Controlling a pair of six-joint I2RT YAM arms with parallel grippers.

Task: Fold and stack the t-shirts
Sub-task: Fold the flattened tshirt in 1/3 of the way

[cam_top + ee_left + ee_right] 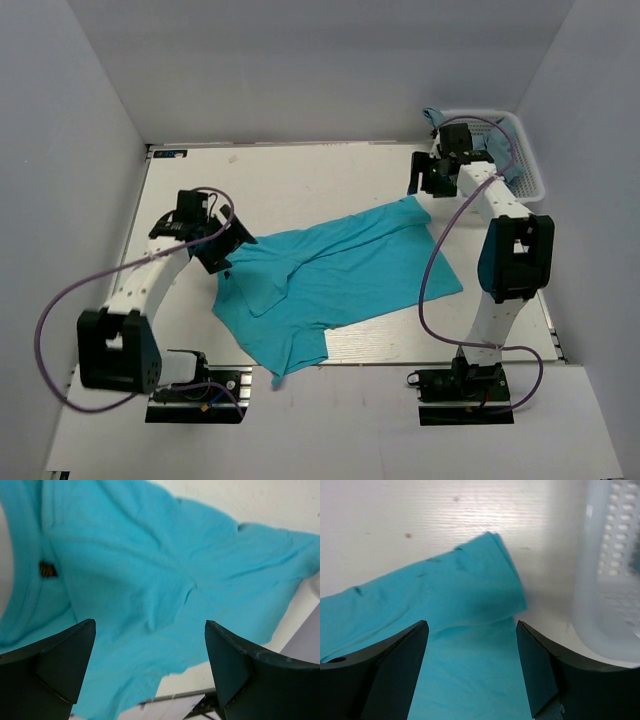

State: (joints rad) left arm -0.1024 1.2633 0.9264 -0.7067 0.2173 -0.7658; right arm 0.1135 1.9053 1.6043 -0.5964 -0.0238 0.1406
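Beneath both pincers, a flat white tabletop (300, 180) is carrying the work. A bright turquoise short-sleeved fabric t-shirt (340, 280) is lying spread on it, with a few creases. Its long axis is running on a slant from the left pincer (228, 250) away to the right pincer (425, 180), so each arm is standing nearest to one end. A white plastic lattice basket (530, 175) is sitting just beyond the right pincer on its outer side, apart from the turquoise cloth, with a duller blue cloth (434, 117) spilling over its rim.

Seen from the left wrist, the left pincer (150, 625) is gaping wide and gripping nothing, with the shirt lying directly under it. A small dark neck label (47, 570) is showing off to one side, so the collar end is probably pointing toward this arm.

Seen from the right wrist, the right pincer (472, 625) is also standing well open and empty. The shirt's far corner is lying just ahead of its fingers (400, 660). Any fold will likely be hinging on both arms closing on these opposite ends.
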